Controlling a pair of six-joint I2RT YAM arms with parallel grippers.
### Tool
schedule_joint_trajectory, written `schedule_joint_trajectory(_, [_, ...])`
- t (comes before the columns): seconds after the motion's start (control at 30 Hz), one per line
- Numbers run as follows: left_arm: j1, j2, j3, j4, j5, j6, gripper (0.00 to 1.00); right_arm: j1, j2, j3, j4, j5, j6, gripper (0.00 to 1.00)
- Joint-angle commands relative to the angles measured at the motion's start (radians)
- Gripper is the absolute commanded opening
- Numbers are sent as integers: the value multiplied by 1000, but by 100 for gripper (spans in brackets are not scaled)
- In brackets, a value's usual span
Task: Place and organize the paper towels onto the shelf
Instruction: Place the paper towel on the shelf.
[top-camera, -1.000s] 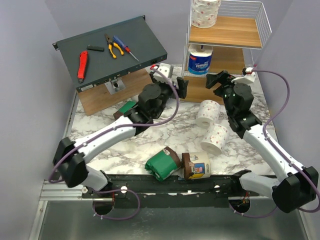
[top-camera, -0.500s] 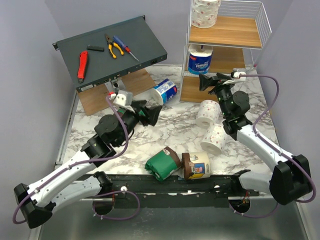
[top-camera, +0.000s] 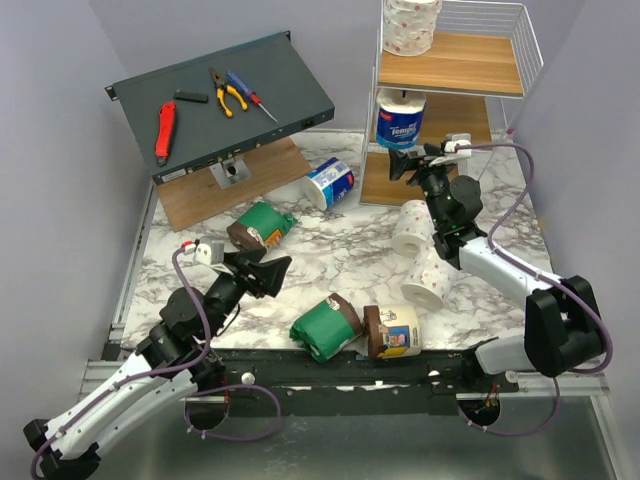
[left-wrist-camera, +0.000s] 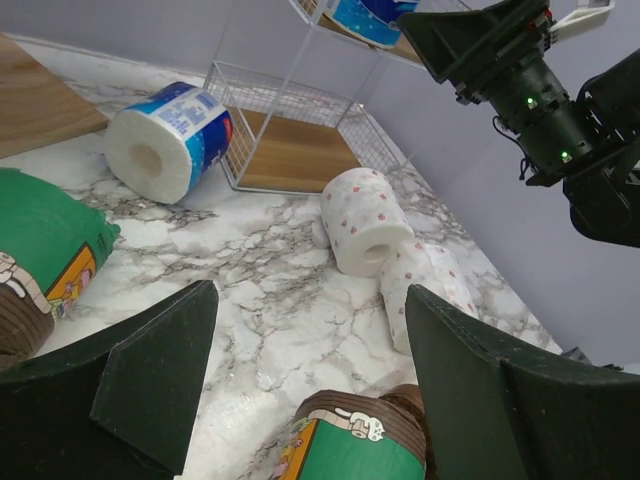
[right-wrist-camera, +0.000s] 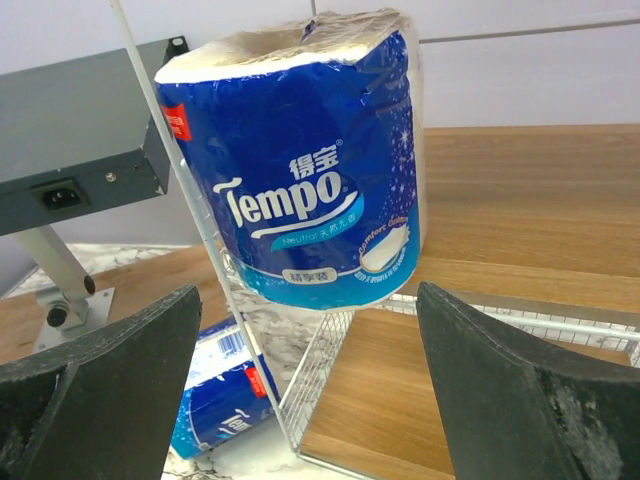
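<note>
On the shelf, a speckled white roll stands on the top tier and a blue Tempo roll on the middle board. Loose rolls lie on the marble: a blue one, two speckled ones, two green ones and a cream-and-brown one. My right gripper stands open just in front of the Tempo roll, outside the wire. My left gripper is open and empty, well above the marble, left of centre.
A dark grey slanted panel with hand tools sits at the back left over a wooden board. The shelf's bottom board is bare. The arms' base rail runs along the near edge.
My left arm has pulled back from the shelf to the near left, uncovering the blue roll lying on the table. My right gripper has shifted left, closer to the Tempo roll.
</note>
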Motion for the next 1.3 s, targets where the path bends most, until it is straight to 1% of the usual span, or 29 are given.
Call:
schedule_joint_trajectory(0.0, [1,-81,-51,-62,-76,-21,79,0,45,61,70,25,-16,91])
schedule_joint_trajectory(0.17, [1,-94,-65,-102,-76,-45,79,0,78,81,95,60,-25,91])
schedule_joint_trajectory(0.4, [1,-76,-74,-96,-68,-45,79,0,126,112,105,100,-29,91])
schedule_joint_trajectory(0.53, [1,-64,-77,-95,-75,-39,78,0,161,146,80,107,-21,90])
schedule_joint_trajectory(1.0, [1,-42,-78,-107,-68,-71,78,0,253,220,86,161,-6,88])
schedule_joint_trajectory(1.27, [1,-42,-97,-68,-42,-81,78,0,325,288,83,144,2,88])
